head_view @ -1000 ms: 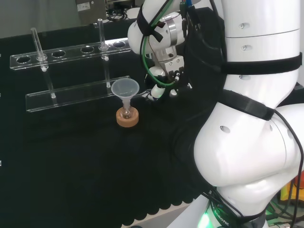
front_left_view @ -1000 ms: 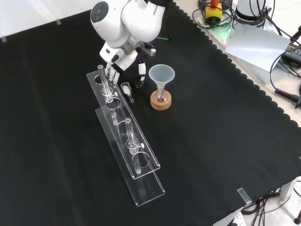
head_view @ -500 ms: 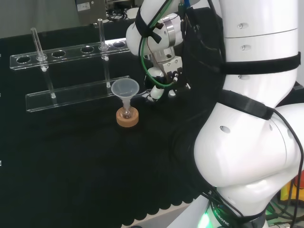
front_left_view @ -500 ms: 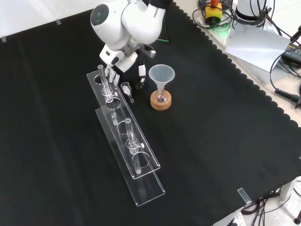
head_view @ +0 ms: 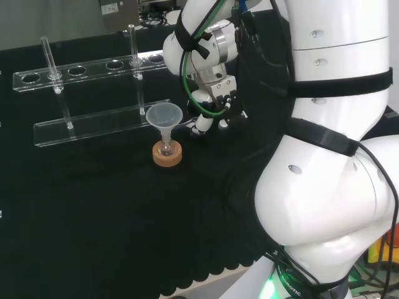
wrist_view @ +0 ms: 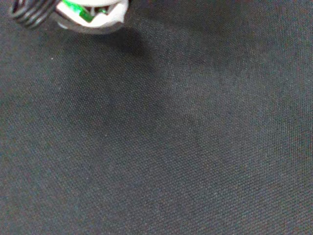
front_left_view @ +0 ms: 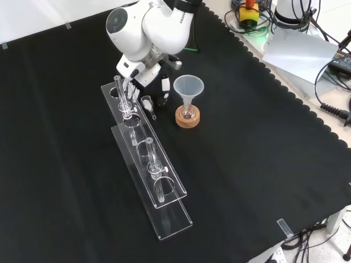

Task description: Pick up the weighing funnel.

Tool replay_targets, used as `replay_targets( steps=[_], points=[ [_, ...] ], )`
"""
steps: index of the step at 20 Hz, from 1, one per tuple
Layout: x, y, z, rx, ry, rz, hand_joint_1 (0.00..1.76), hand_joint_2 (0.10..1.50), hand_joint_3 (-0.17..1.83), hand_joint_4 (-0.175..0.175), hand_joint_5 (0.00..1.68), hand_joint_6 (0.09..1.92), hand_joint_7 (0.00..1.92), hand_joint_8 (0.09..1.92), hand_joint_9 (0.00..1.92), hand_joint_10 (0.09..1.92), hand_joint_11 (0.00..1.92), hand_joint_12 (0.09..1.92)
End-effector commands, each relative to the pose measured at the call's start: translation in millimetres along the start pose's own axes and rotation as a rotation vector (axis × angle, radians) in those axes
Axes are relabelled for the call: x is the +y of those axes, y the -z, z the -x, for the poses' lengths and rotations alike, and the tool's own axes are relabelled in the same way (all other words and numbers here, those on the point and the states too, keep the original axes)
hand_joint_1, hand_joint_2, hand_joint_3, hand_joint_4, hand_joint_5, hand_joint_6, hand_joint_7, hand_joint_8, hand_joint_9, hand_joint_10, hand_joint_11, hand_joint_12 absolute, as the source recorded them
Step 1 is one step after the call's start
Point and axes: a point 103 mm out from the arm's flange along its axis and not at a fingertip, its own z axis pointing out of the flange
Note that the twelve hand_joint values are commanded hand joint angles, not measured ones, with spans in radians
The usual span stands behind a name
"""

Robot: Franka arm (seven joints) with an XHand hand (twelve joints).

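Note:
The weighing funnel (front_left_view: 147, 102), a small clear scoop with a short stem, lies on the black cloth beside the far end of the clear rack (front_left_view: 143, 143) in the front view. My hand (front_left_view: 147, 75) hangs just above and behind it, with fingers (front_left_view: 165, 84) pointing down on either side of it and nothing between them. In the head view the hand (head_view: 211, 103) sits just right of the big funnel (head_view: 164, 116). A blurred white part of the hand (wrist_view: 91, 12) shows in the wrist view over bare cloth.
The big funnel (front_left_view: 188, 86) stands in a small flask on a cork ring (front_left_view: 187, 117), close to the right of the weighing funnel in the front view. One clear test tube rack holds upright tubes (head_view: 133, 47). The arm's white links (head_view: 336, 156) rise at the head view's right.
The hand has shifted a little to the left in the head view, toward the rack. The weighing funnel has stayed in its place on the cloth.

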Motion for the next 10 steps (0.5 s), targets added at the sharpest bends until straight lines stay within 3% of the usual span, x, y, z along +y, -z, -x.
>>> replay_targets(
  steps=[1,10],
  points=[
    [0.5,0.0,-1.4,-0.006,-0.002,-0.002,0.87,0.66,0.58,-0.030,0.64,0.66,0.55,0.66,0.83,0.49,0.53,1.26],
    [3.7,-1.7,-3.2,-0.017,-0.005,-0.013,0.88,0.66,0.59,-0.025,0.66,0.71,0.55,0.67,0.83,0.49,0.53,1.26]
  ],
)
